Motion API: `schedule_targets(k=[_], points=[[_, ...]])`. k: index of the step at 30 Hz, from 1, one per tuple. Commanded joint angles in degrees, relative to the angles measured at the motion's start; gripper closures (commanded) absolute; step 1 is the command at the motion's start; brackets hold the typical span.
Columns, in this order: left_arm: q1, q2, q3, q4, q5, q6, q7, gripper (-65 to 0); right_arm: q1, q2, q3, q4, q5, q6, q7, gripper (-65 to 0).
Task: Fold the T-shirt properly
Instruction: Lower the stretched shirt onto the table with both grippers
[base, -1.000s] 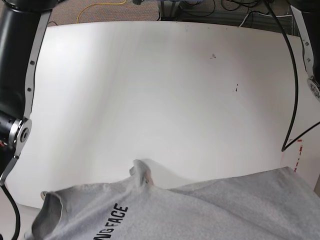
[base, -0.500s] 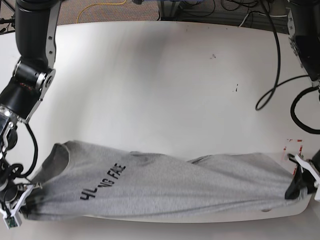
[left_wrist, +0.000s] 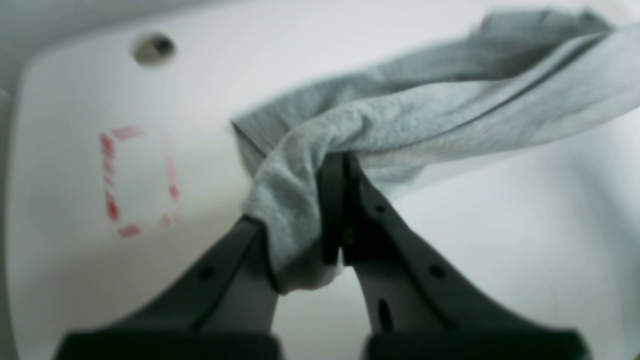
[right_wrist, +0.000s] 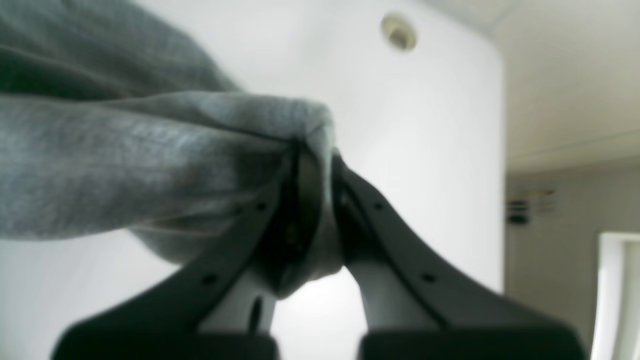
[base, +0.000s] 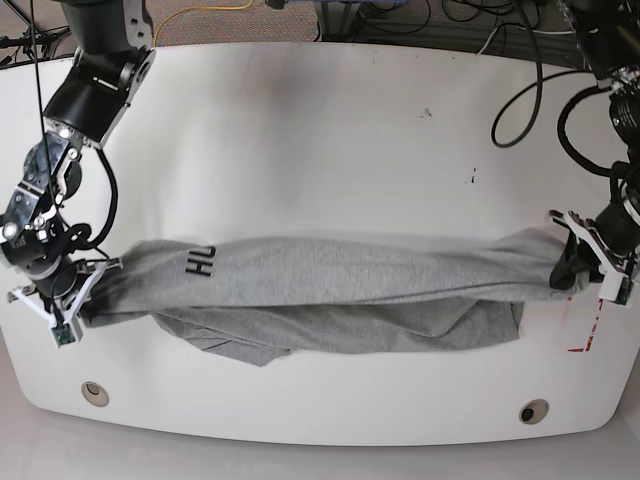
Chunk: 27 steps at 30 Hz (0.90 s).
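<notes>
while both hands clamp t-shirt ends, red tape marks lie beside left hand.

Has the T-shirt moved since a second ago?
Yes. The T-shirt has moved away from the table's near edge, now stretched across the table.

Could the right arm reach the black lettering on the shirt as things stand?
Probably not without letting go. The right gripper is shut on the shirt end, and the lettering lies close by with nothing covering it, so only that grip ties the arm up.
</notes>
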Motion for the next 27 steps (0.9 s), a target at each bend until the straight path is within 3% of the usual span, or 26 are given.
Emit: schedule_targets(k=[1, 18, 24, 27], points=[[3.34, -1.18, -2.14, 1.07, -0.91, 0.03, -1.79, 0.0, -3.31, -0.19, 0.24, 3.93, 0.31, -0.38, 1.6, 0.0], [20.75, -1.26, -6.89, 0.72, -0.38, 0.03, -1.79, 0.0, -20.72, -2.65, 0.95, 9.03, 0.22, -0.38, 1.6, 0.0], [21.1, -1.26, -8.21, 0.98, -0.47, 0.03, -1.96, 0.0, -21.77, -2.74, 0.95, 9.12, 0.22, -0.38, 1.6, 0.0], [17.32, -1.18, -8.91, 1.16, -0.73, 0.03, -1.88, 0.0, -19.84, -2.56, 0.95, 9.2, 0.22, -0.38, 1.6, 0.0]])
